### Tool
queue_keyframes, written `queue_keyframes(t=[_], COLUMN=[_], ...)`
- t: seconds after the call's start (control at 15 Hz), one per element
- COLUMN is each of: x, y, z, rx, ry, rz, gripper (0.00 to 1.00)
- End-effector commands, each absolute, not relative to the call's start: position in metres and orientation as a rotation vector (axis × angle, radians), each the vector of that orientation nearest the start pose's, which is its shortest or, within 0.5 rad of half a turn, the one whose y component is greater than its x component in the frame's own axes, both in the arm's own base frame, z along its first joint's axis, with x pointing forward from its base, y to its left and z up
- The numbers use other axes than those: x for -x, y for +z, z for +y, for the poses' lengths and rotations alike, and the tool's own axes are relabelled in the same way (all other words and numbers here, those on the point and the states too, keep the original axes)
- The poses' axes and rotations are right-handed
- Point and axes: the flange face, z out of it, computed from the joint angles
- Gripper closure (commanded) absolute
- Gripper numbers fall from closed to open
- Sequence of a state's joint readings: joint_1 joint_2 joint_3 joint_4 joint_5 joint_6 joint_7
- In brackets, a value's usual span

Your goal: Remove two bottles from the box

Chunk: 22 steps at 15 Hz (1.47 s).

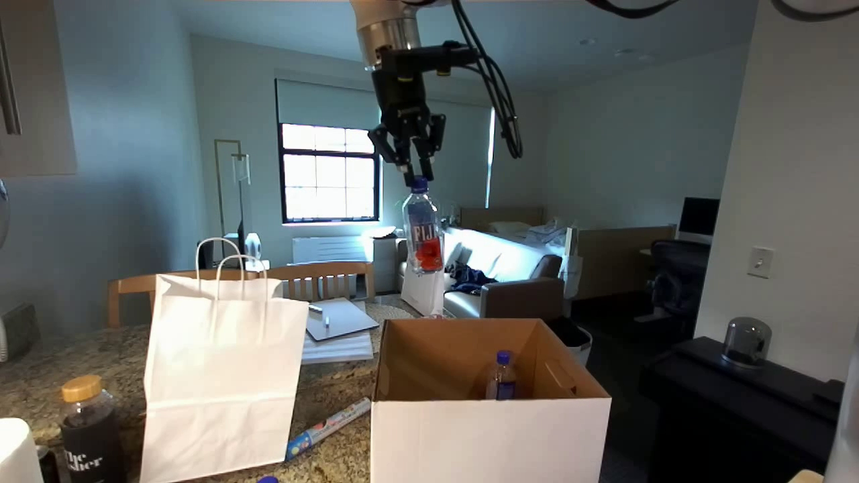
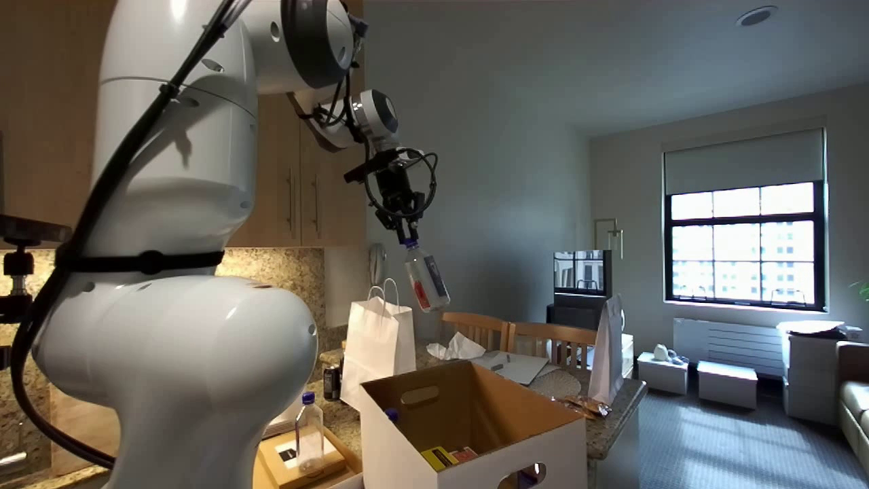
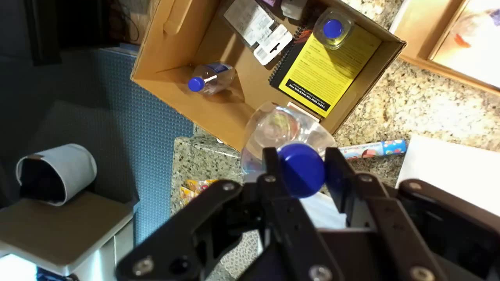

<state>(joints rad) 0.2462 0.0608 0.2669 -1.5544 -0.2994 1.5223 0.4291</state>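
Observation:
My gripper [image 1: 419,176] is shut on the blue cap of a clear bottle [image 1: 423,235] with a red label. This bottle hangs in the air higher than the box [image 1: 490,439], leaning in an exterior view [image 2: 426,278]. Its cap [image 3: 300,169] sits between both fingers in the wrist view. Inside the box, a clear bottle [image 3: 213,79] rests near one corner, and another bottle [image 3: 333,31] stands over a yellow book. Outside the box, one bottle [image 2: 309,435] stands upright on a cardboard package.
A white paper bag [image 1: 225,376] stands on the granite counter beside the box, with a printed tube [image 1: 329,426] lying between them. A wood-lidded flask [image 1: 90,429] is nearby. The box also holds a yellow book [image 3: 324,74] and a white package [image 3: 254,31].

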Motion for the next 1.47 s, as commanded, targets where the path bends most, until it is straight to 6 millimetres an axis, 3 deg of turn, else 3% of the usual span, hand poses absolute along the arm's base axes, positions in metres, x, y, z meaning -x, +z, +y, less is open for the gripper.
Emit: queue_keyframes(t=[0.0,0.33,0.6,0.87,1.13,1.2,1.4], x=[-0.522,-0.514,-0.506,-0.513,-0.524,-0.517,-0.524], y=[0.603,0.597,0.592,0.581,0.567,0.567,0.561], z=[0.278,0.318,0.338,0.353,0.345,0.352,0.348], rx=[3.471,3.362,3.206,3.030,2.993,3.032,3.034], ry=[-0.070,-0.046,-0.057,-0.012,0.060,0.045,0.064], rz=[-0.410,-0.843,-1.163,-1.427,-1.475,-1.447,-1.440], gripper=[0.85,0.85,0.85,0.85,0.85,0.67,0.67])
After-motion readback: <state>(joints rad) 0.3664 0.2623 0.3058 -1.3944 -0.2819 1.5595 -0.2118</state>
